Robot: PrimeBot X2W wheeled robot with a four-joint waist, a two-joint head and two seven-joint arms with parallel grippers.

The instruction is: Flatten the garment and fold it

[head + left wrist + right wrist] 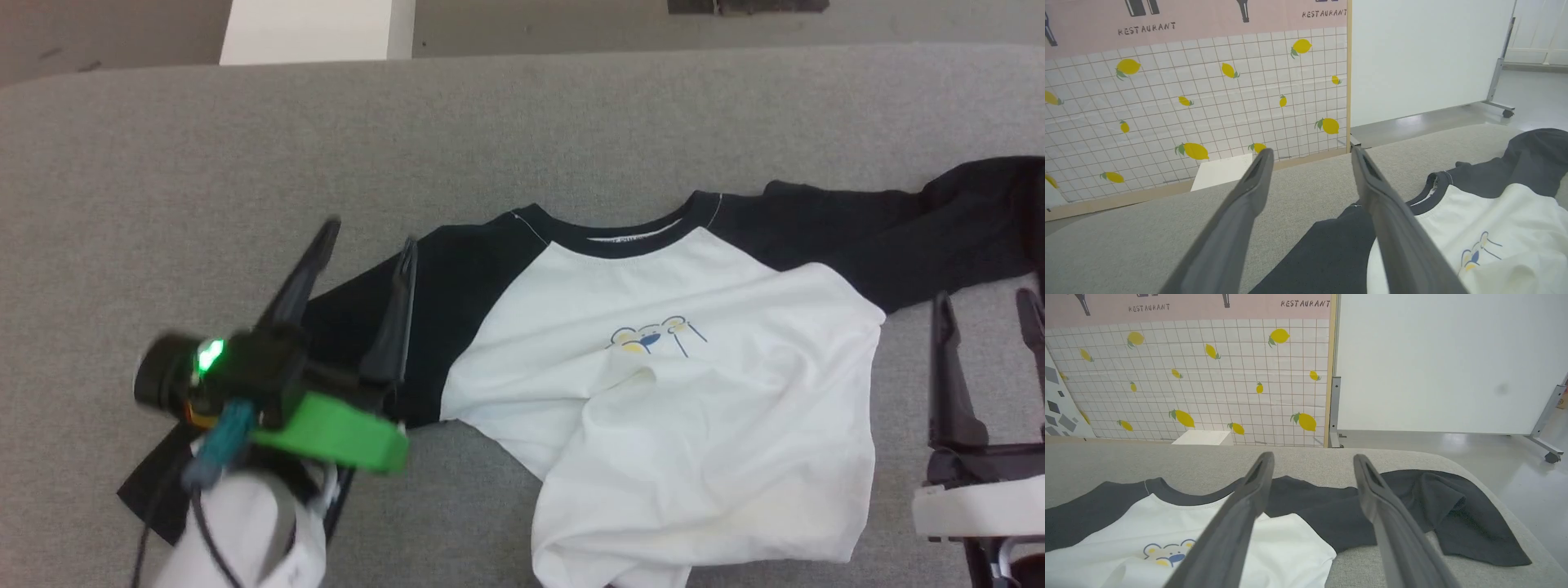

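White-bodied raglan shirt lies chest-up on the grey fabric tabletop, black neckband toward the far edge and the bear print showing. Lower body is rumpled, with a fold under the print. One black sleeve runs down-left, the other sleeve stretches right with its end bunched. My left gripper hangs over the down-left sleeve, jaws spread wide, nothing in them. My right gripper sits just beside the shirt's right side, jaws also wide apart and holding nothing. Beyond the tabletop are a lemon-print panel and a white board.
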